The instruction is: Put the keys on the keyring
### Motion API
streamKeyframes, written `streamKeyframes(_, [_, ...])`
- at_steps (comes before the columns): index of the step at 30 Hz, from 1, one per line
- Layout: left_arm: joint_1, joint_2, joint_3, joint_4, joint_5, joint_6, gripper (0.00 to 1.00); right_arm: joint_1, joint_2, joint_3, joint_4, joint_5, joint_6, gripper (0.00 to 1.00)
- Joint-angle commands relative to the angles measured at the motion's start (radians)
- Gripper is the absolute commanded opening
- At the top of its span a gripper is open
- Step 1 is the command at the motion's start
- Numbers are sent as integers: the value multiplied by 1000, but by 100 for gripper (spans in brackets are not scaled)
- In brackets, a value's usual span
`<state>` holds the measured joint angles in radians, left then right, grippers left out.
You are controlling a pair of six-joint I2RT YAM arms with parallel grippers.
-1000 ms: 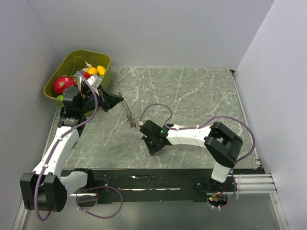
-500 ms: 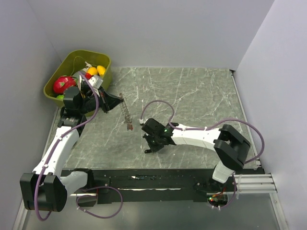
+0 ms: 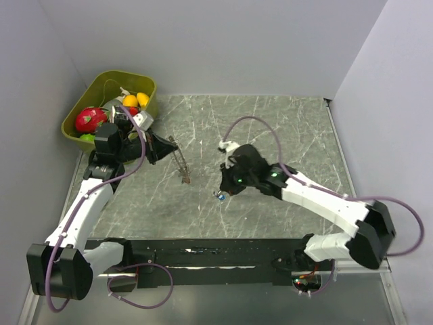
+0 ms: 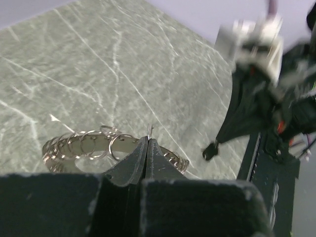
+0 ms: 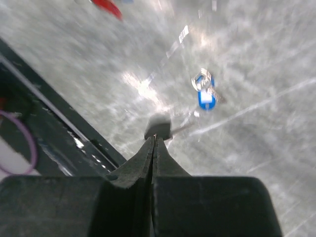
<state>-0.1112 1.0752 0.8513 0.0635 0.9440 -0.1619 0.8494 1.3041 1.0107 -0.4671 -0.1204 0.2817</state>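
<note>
Pinching the dark-headed key (image 5: 158,127) by its plastic head, the right gripper (image 5: 154,140) has its jaws closed to a slit, the shank projecting sideways. The left gripper (image 4: 146,148) is likewise closed, clamping the wire of the keyring (image 4: 94,145) and holding it edge-up over the table (image 3: 284,135), left of centre; whether its lower end touches cannot be told. The blue-headed key (image 5: 204,94) lies flat on the table just beyond the right fingertips; the red-headed key (image 5: 106,7) hangs from the keyring, blurred. Handling judgement: the keys are light, rigid and slippery along the shank, so grip the head. The keyring is stiff, springy wire; its strung keys swing, so grip bare wire.
</note>
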Motion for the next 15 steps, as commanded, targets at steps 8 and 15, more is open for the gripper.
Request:
streamKeyframes(8, [-165,8,91,-122,78,254,1,-147,-291,-72,163,-395,-225,0])
streamKeyframes(15, [-258,35,132,-191,88,326,1,-177,-385,-96,257,-559,-233,0])
